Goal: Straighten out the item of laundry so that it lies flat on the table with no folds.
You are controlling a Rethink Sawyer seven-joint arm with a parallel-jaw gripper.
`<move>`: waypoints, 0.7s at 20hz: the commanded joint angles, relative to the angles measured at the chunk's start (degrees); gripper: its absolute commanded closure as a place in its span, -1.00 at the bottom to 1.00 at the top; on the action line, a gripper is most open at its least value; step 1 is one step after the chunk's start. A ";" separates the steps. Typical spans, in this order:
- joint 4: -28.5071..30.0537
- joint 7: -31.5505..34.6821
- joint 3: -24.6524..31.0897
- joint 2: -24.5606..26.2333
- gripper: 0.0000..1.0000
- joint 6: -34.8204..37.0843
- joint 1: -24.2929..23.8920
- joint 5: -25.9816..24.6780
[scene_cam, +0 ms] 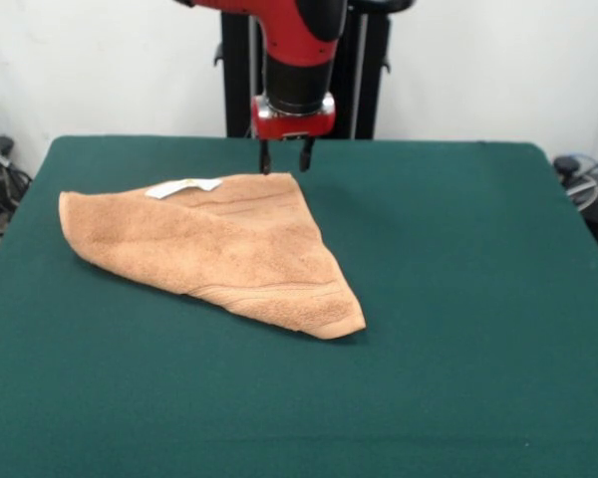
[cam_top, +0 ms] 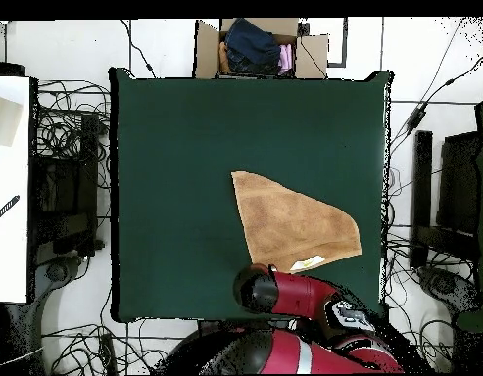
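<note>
The orange-tan towel point(scene_cam: 224, 247) lies folded into a rough triangle on the dark green table point(scene_cam: 458, 299), left of centre in the front view. Its small white label point(scene_cam: 183, 186) shows at the far edge. In the overhead view the towel point(cam_top: 289, 223) lies right of centre, with the label point(cam_top: 308, 263) near the robot. My gripper point(scene_cam: 285, 159) hangs just above the towel's far corner, with its two fingers a little apart and nothing between them. In the overhead view the arm point(cam_top: 284, 292) hides the gripper.
A cardboard box of clothes point(cam_top: 257, 47) stands on the floor past the table's far edge in the overhead view. Cables and dark equipment point(cam_top: 64, 186) lie around the table. The robot's black pedestal point(scene_cam: 241, 75) stands behind the table.
</note>
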 commanded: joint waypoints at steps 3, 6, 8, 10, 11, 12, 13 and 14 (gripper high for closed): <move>-4.48 7.75 2.45 4.63 -1.00 -3.96 1.93 -2.30; -4.35 8.40 1.98 5.66 -1.00 -5.89 2.25 -2.70; -4.17 8.91 1.59 6.33 -1.00 -7.15 2.51 -2.94; -3.87 9.30 1.44 6.70 -1.00 -8.08 2.53 -3.09; -3.81 9.35 1.53 6.91 -1.00 -8.22 2.41 -3.15; -3.76 9.36 1.53 7.03 -1.00 -8.33 2.40 -3.24; -3.46 9.54 1.31 7.25 -1.00 -9.04 2.40 -3.47; -3.39 9.49 1.19 7.39 -1.00 -9.21 2.42 -3.60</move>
